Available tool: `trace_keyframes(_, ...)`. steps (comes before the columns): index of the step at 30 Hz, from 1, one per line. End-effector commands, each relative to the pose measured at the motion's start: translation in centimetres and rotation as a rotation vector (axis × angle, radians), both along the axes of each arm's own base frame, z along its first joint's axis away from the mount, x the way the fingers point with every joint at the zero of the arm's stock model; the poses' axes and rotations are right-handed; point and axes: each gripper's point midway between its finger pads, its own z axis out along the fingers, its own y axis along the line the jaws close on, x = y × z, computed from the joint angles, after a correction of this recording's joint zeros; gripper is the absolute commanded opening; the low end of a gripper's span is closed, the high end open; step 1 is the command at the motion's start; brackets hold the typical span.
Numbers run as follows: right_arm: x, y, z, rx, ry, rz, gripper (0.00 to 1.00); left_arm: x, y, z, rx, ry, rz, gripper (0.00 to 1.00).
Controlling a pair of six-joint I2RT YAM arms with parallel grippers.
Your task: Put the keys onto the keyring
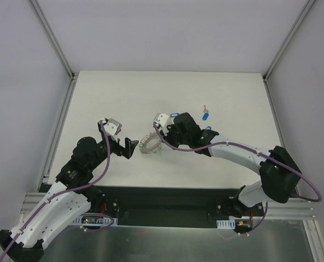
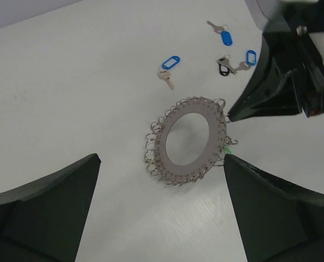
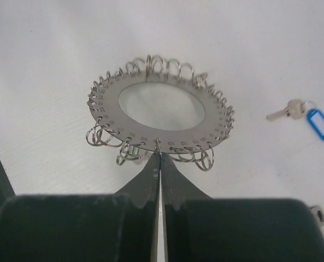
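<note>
While the right gripper (image 3: 159, 155) is shut at the near rim of the keyring (image 3: 167, 134), the left gripper (image 1: 130, 148) stands wide open on the ring's opposite side, holding nothing. I cannot quite tell whether the closed tips bite the flat grey plate itself or only one of the small wire loops along its edge.

The ring is held above the white table (image 1: 123, 93) between the two arms. The keys (image 2: 170, 64) lie scattered beyond it, apart from it and from each other, none threaded yet.

The hold is a thin pinch on one spot of the rim. I judge the ring could swivel or slip out if the left arm pushes on it. A grip on a loop alone would let the plate swing. The loops could also snag a finger.

The ring's flat face looks upward, hole open. Being round, it has no true long axis. The blue-tagged key (image 3: 314, 123) beside it lies flat, its length running blade to tag, blade toward the ring.
</note>
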Motion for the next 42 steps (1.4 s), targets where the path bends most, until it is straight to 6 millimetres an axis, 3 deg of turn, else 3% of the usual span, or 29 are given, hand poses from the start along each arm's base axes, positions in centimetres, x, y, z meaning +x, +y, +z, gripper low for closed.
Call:
trace_keyframes(1, 0.4, 2.1, 7.8, 0.129, -0.193, 0.129, 0.01, -2.8, -4.1, 1.1, 0.044, -0.138, -0.344, 0.96)
trace_keyframes(6, -2.4, 3.0, 9.7, 0.195, -0.195, 0.288, 0.01, -3.9, -5.4, 0.9, 0.074, -0.207, -0.475, 0.98)
trace_keyframes(15, -7.7, 1.6, 11.0, 0.24, -0.203, 0.429, 0.01, -6.2, -7.8, 0.7, 0.077, -0.218, -0.717, 0.99)
trace_keyframes(18, -8.7, 1.3, 11.3, 0.25, -0.21, 0.458, 0.01, -6.5, -8.4, 1.0, 0.047, -0.188, -0.766, 0.94)
trace_keyframes(23, -9.2, 1.1, 10.7, 0.233, -0.197, 0.467, 0.01, -7.0, -9.2, 1.7, -0.015, -0.159, -0.836, 0.82)
trace_keyframes(32, -8.6, 1.6, 10.1, 0.217, -0.192, 0.452, 0.01, -6.7, -9.9, 1.3, -0.086, -0.08, -0.852, 0.63)
trace_keyframes(33, -8.4, 1.7, 10.1, 0.214, -0.192, 0.447, 0.01, -6.5, -10.0, 1.3, -0.089, -0.087, -0.841, 0.55)
trace_keyframes(42, -8.0, 2.4, 9.7, 0.215, -0.175, 0.441, 0.01, -5.8, -10.2, 0.2, -0.115, -0.052, -0.813, 0.45)
